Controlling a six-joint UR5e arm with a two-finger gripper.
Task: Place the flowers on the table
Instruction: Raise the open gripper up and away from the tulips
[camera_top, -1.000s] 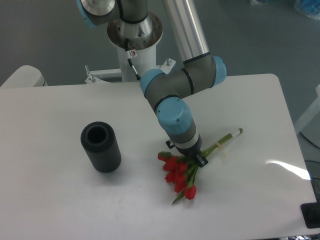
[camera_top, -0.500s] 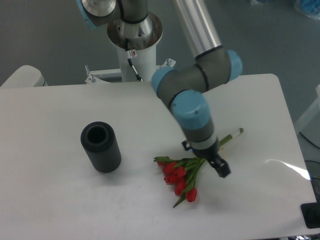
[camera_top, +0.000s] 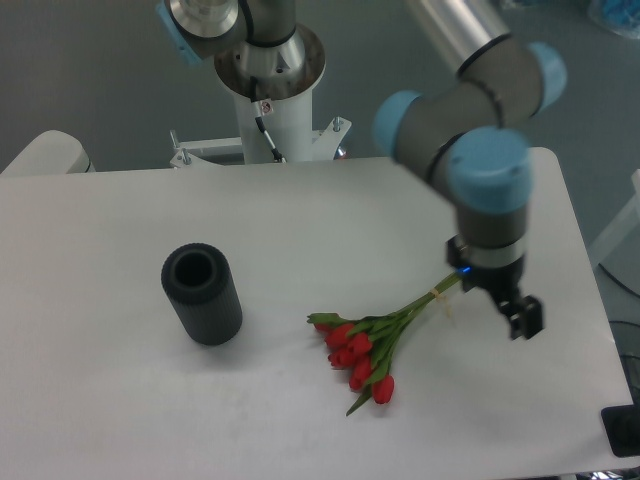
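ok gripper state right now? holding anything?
Gripper: holds nothing, off to the right of the tulip bunch lying on the table; it is open.

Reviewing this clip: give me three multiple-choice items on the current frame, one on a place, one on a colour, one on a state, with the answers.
1. Where do the flowers lie?
A. Inside the dark cylinder
B. On the table, right of the dark cylinder
C. In the gripper's fingers

2. What colour are the blooms?
A. Yellow
B. White
C. Red

3. How does the dark cylinder stand?
A. Upright, open end up
B. On its side
C. Upside down on the flowers

Answers: 1 B, the bunch rests flat on the table, apart from the cylinder. 2 C, the tulip heads are red. 3 A, its open mouth faces up. The gripper is off to the right and holds nothing.
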